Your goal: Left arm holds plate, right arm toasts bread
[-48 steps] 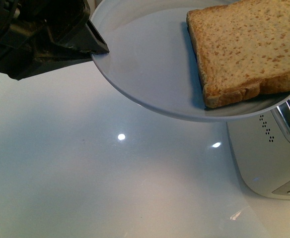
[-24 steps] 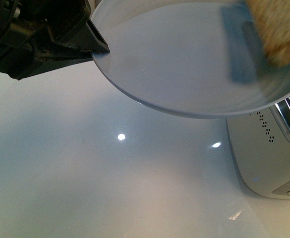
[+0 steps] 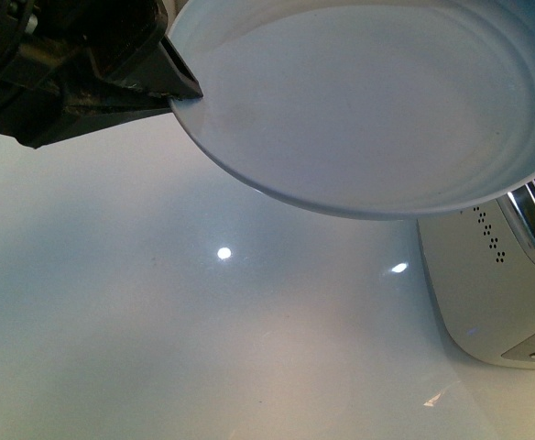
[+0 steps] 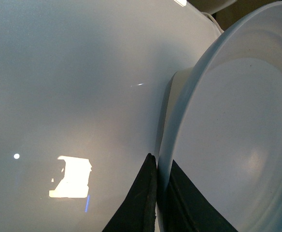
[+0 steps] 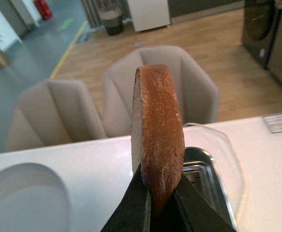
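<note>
The likeliest trouble lay with the black right claw (image 5: 153,208). It was clamped on only the lower edge of a square-ish slice of light brown wholemeal bread (image 5: 158,125), which stood on edge straight up from between its jaws. Soft bread held by so small a pinch could sag, tear or slide out as the arm moved. Just beyond that claw's tips sat the open chrome slot of a white boxy toaster (image 5: 204,169). The slice did not look lined up with the slot yet, so it could catch on the metal lip and crumple instead of dropping in. A second risk sat with the black angular left claw (image 3: 180,92). It was closed on the rim of a round, shallow, pale blue-white glossy plate (image 3: 359,101), one jaw over the rim and one under. The bare plate reached out from the claw, tilted in the air above a glossy white table (image 3: 203,321), its far edge close over the toaster. Held at one point only, it could pivot in the grip or knock the toaster. The bread showed mostly its crust, a darker tan-brown band, slightly shiny and rounded at the end farthest from the claw. A thin strip of pale speckled crumb ran down one side, and the slice looked thick and whole. Two beige armchairs (image 5: 54,116) stood well beyond the claw, across the table.
</note>
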Robot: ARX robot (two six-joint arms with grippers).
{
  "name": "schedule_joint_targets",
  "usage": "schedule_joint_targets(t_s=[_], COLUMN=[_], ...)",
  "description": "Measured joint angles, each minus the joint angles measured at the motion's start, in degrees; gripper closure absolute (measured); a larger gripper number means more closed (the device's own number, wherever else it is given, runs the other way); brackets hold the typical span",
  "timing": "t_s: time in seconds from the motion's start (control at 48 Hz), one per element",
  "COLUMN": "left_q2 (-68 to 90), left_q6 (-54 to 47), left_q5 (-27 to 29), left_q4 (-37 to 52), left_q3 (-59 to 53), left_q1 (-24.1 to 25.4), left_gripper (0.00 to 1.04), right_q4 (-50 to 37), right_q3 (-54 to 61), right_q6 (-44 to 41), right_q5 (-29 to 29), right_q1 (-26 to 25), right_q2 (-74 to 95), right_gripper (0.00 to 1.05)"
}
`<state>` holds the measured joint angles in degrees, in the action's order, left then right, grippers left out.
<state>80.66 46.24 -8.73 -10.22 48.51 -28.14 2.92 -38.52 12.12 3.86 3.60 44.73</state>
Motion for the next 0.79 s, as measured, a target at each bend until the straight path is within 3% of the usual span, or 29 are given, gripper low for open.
schedule_joint_targets(t_s=[0.188,0.312,0.792], left_q2=[0.0,0.0,0.0], left_q6=[0.0,0.1,0.1], left_q5=[0.0,0.0,0.0], left_q4=[0.0,0.0,0.0], left_q3=[0.0,0.0,0.0], left_q1=[0.0,0.0,0.0], left_gripper=[1.02,1.02,1.02], right_q4=[-2.6,-5.2,-11.6], right_q3=[0.9,3.8,6.4], right_q6=[-7.1,-10.1,-11.4], right_q5=[1.1,3.6,6.0], right_q1=[-1.6,0.2,4.3], right_q2=[5.4,9.7,20.4], right_gripper=[1.01,1.01,1.01])
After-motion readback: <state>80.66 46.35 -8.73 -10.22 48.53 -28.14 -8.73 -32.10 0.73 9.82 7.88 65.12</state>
